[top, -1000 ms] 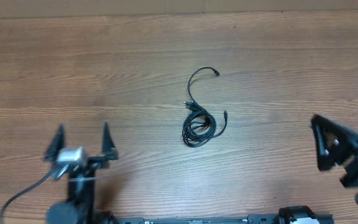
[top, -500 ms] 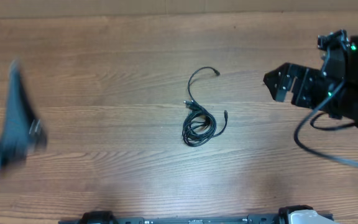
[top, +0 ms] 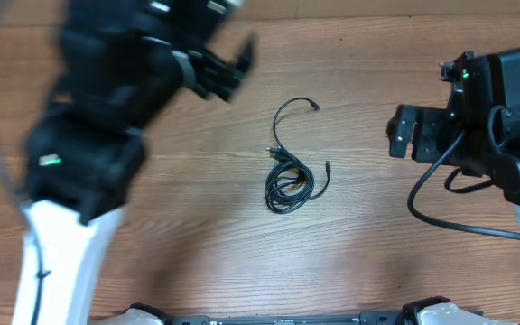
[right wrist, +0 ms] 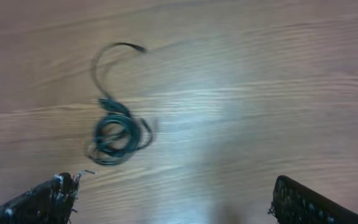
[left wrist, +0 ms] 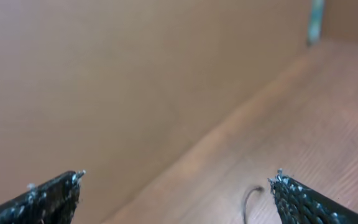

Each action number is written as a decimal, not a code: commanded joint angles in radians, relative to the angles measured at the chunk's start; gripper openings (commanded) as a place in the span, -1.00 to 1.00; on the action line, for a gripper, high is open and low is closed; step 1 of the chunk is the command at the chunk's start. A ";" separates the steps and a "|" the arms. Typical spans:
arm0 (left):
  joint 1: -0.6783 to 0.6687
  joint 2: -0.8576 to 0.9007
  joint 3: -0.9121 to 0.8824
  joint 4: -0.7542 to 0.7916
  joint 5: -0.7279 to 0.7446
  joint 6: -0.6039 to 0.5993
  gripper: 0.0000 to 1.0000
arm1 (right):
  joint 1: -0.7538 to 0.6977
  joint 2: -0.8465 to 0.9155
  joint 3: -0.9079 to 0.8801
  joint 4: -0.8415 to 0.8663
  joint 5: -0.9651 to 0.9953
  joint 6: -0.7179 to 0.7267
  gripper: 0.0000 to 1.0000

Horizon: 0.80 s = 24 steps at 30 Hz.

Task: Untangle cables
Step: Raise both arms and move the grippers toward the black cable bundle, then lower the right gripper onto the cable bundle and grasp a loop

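Note:
The cables [top: 289,181] lie as a small black coiled bundle at the middle of the wooden table, one strand arcing up to a plug [top: 315,106]. The bundle also shows in the right wrist view [right wrist: 114,134]. A strand end shows in the left wrist view [left wrist: 248,202]. My left gripper [top: 228,68] is open and empty, raised at the upper left of the bundle, blurred by motion. My right gripper [top: 403,131] is open and empty, to the right of the bundle. Neither touches the cables.
The wooden table [top: 395,244] runs under everything, with a plain wall along its far edge [top: 332,7]. The right arm's thick black wiring [top: 441,203] loops above the table at right. The left arm's white body [top: 57,262] covers the lower left.
The left arm has swung from the near left up to the far left, toward the bundle. The right arm came down from the near right edge and now holds at mid right. The cables have not moved.

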 commanded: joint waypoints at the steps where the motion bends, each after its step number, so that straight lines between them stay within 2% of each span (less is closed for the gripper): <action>1: -0.072 -0.006 -0.177 0.069 -0.178 0.056 1.00 | 0.005 -0.016 0.006 -0.027 0.135 0.010 0.99; 7: -0.045 -0.003 -0.386 0.142 -0.177 0.088 0.99 | 0.004 -0.018 -0.051 0.003 0.168 0.060 1.00; 11: -0.033 0.012 -0.467 0.135 -0.146 0.081 0.98 | 0.004 -0.013 -0.185 0.169 0.154 0.159 1.00; 14: -0.036 0.044 -0.489 0.106 -0.110 0.048 0.99 | 0.004 0.003 -0.295 0.298 0.096 0.162 1.00; 17: -0.036 0.084 -0.489 0.077 -0.108 0.011 0.99 | 0.004 0.038 -0.378 0.359 0.081 0.162 1.00; 18: -0.034 0.100 -0.489 0.064 -0.113 -0.025 0.99 | 0.004 0.053 -0.404 0.370 0.081 0.162 1.00; 19: -0.019 0.139 -0.489 0.028 -0.122 -0.121 0.99 | 0.004 0.092 -0.455 0.373 0.074 0.162 1.00; 24: 0.024 0.252 -0.489 -0.044 -0.123 -0.134 0.99 | 0.004 0.179 -0.539 0.375 -0.109 0.159 1.00</action>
